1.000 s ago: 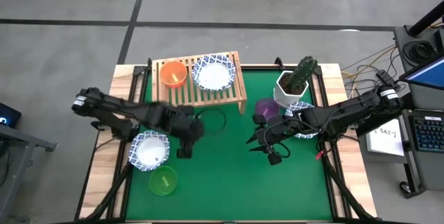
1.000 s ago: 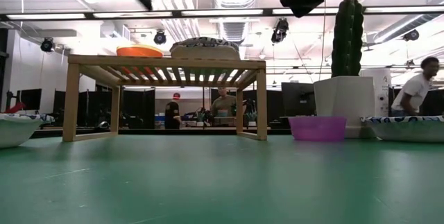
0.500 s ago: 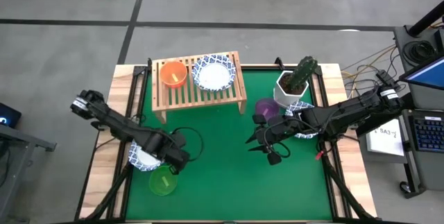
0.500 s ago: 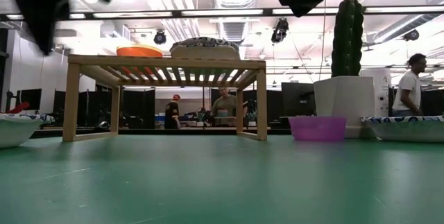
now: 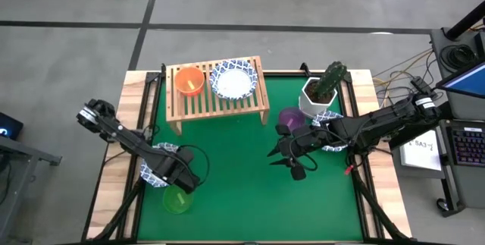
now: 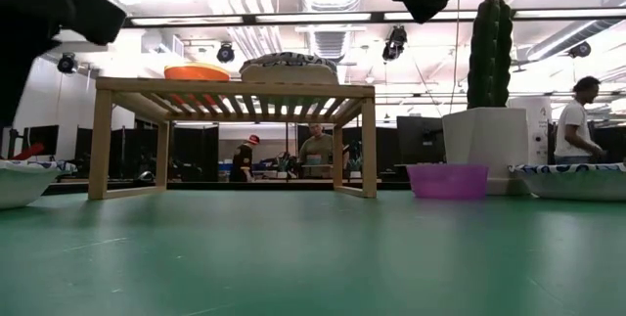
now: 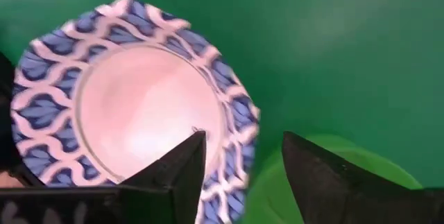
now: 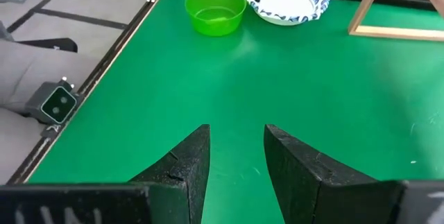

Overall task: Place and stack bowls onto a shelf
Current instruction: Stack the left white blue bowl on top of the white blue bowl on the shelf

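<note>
**Left hand lining up on the patterned bowl by the bench's left edge**

Biggest thing first: the bench [image 5: 250, 192], green mat. At its back stands the shelf [image 5: 217, 99], w/ 2 bowls on it already: an orange bowl [image 5: 189, 80] and a patterned one [image 5: 233, 79], side by side.

Step in hand, imo: pickup of the next patterned bowl [image 5: 154, 166]. The left hand [image 5: 184, 177] hovers over its rim, just beside the green bowl [image 5: 178, 199]. Left wrist view shows its fingers [image 7: 182, 175] parted, 1 over the rim, nothing held. Next move prob needs it to drop and pinch that rim w/o nudging the green one, then carry it to the shelf and stack it.

Right hand [image 5: 292, 163] waits mid-bench, fingers apart, empty. Purple bowl [image 5: 291, 117] and another patterned bowl [image 5: 330, 136] sit near the cactus pot [image 5: 317, 93].

View diffs: only the wrist cam shows the finger gap. Low view shows the bowls sitting up on the slats, plus ppl in the room behind.
</note>
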You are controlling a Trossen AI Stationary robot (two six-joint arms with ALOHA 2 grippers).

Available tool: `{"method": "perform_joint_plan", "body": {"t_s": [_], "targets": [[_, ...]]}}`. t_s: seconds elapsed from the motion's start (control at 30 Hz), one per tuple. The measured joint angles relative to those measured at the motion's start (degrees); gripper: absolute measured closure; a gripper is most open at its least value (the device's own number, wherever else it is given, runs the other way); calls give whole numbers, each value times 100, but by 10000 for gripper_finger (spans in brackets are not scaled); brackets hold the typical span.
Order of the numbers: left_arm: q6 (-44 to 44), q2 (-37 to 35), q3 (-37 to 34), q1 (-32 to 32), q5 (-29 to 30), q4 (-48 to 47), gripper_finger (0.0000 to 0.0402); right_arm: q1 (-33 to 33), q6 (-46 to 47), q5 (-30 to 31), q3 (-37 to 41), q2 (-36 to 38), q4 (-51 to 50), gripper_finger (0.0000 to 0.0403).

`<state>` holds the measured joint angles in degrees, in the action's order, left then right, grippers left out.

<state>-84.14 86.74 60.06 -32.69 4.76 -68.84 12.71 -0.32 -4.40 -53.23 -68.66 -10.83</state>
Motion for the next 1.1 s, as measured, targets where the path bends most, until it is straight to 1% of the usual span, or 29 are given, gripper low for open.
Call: {"method": "perform_joint_plan", "body": {"t_s": [0.1, 0.23, 0.43, 0.6, 0.77, 0.93, 1.1], "targets": [[-30, 21, -163, 0, 203, 277, 217, 0, 114, -2, 0, 0, -2, 277], [-32, 21, -345, 0, 401, 736, 215, 0, 131, -2, 0, 0, 0, 277], [-293, 224, -396, 5, 619, 746, 224, 0, 127, -2, 2, 0, 4, 277], [-343, 633, -396, 7, 624, 755, 232, 0, 141, -2, 4, 0, 2, 277], [-336, 1006, -396, 7, 498, 750, 243, 0, 188, -2, 5, 0, 2, 277], [-325, 1149, -396, 7, 476, 752, 264, 0, 188, -2, 7, 0, 2, 277], [-319, 1120, -396, 4, 476, 750, 316, 0, 188, -2, 7, 0, 2, 277]]}}
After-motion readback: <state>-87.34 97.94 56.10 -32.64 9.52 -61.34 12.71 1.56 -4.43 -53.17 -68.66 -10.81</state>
